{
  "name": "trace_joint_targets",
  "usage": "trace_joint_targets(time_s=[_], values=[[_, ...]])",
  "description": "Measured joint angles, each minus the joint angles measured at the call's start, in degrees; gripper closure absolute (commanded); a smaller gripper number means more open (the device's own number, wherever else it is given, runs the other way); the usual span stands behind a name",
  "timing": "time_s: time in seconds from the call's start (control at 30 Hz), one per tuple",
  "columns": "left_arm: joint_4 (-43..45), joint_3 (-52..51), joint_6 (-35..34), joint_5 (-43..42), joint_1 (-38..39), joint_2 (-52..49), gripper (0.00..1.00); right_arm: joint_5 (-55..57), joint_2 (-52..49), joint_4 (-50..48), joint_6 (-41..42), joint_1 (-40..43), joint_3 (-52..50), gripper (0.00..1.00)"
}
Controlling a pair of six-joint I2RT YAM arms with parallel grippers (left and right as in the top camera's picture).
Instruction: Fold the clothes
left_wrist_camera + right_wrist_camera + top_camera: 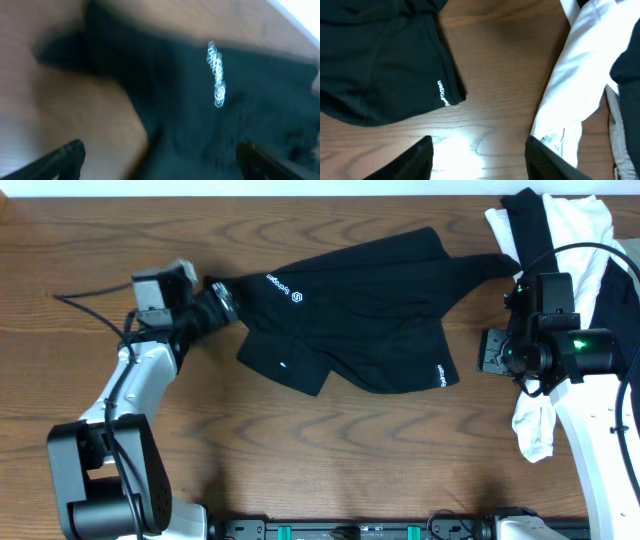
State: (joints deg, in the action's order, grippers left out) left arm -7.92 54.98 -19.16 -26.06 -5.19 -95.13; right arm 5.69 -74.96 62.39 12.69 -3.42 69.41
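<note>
A black garment [350, 320] with a small white logo and lettering lies crumpled and spread at the table's middle. My left gripper [222, 302] is at its left corner. In the blurred left wrist view the left gripper [160, 162] is open, its fingers [65, 155] far apart, with black fabric [210, 125] and its white lettering below. My right gripper [487, 350] hovers over bare wood just right of the garment. In the right wrist view the right gripper [479, 150] is open and empty, between the black hem [380, 65] and a white garment [570, 85].
A pile of black and white clothes [560, 220] sits at the back right corner, with a white piece [535, 425] trailing down under the right arm. The wooden table [330, 450] shows in front of the garment. A cable [80, 302] runs from the left arm.
</note>
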Motion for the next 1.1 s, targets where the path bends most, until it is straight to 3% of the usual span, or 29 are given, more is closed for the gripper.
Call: trace_joint_targets(time_s=[0.07, 0.13, 0.67, 1.1], values=[[-4.28, 0.0, 0.26, -0.96, 1.7, 0.0, 0.02, 0.37, -0.02, 0.04, -0.2, 0.0, 0.0, 0.72], [-7.28, 0.0, 0.48, -1.64, 4.07, 0.0, 0.02, 0.57, -0.17, 0.24, -0.15, 0.0, 0.0, 0.78], [-12.09, 0.0, 1.22, -0.59, 27.43, 0.02, 0.02, 2.14, -15.63, -1.14, 0.07, 5.51, -1.33, 0.78], [-12.31, 0.0, 1.2, 0.96, 30.16, 0.04, 0.02, 5.11, -30.84, -2.67, -0.33, 12.02, -1.77, 0.79]])
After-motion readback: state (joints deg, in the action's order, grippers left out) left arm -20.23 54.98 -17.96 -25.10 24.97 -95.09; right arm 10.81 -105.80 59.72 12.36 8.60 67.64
